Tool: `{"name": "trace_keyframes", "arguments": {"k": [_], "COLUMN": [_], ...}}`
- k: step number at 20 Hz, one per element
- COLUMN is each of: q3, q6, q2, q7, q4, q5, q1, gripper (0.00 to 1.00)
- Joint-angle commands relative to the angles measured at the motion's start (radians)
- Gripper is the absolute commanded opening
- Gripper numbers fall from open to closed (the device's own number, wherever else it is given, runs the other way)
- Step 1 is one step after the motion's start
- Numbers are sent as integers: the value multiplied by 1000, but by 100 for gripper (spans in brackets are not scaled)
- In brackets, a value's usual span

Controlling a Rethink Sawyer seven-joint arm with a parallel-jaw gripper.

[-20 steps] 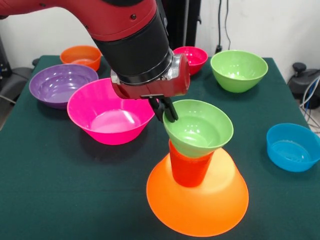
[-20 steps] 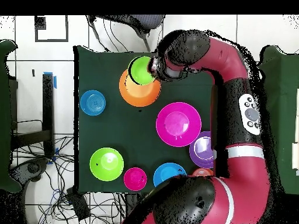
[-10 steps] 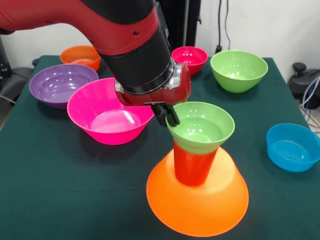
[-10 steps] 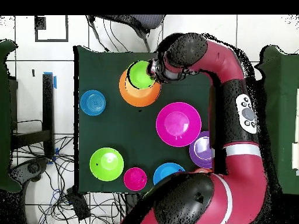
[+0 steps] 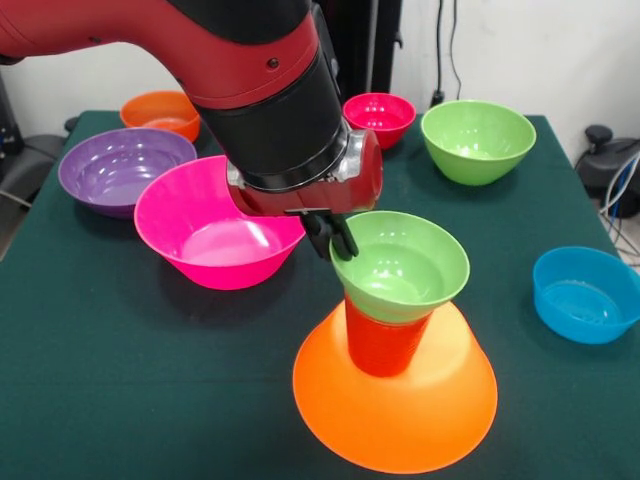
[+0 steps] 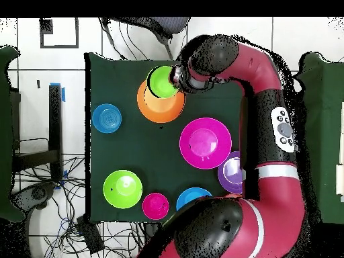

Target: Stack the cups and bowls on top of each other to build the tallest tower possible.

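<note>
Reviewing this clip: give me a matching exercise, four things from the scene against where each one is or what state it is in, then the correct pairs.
Things:
1. large orange bowl
2. orange-red cup
3. small green bowl
4. large pink bowl

States:
A. gripped at its rim by the claw, on top of the tower
B. rim down on the table, as the base
C. standing on the base, under a bowl
D. rim up on the table, beside the purple bowl

Pairs: 1-B, 2-C, 3-A, 4-D

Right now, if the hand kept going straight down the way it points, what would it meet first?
Probably the big orange bowl, rim down, under the cup. The hand is clamped on the small green bowl's rim, off to the cup's side, though depth is uncertain.
</note>
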Motion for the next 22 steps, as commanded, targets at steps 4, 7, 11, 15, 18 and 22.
{"name": "trace_keyframes", "arguments": {"k": [4,7,11,15,18,22], "q3": [-43,-44,-47,-48,-46,-42], "q6": [66,62,62,72,78,89], "q2": [45,46,47,47,47,49], "q7": [-40,-37,-32,-34,-37,-43], "q4": [-40,-46,-48,-45,-46,-52], "q5": [-71,-72,-73,-70,-67,-64], "q1": [38,40,44,43,42,41], "gripper": [0,0,0,0,0,0]}}
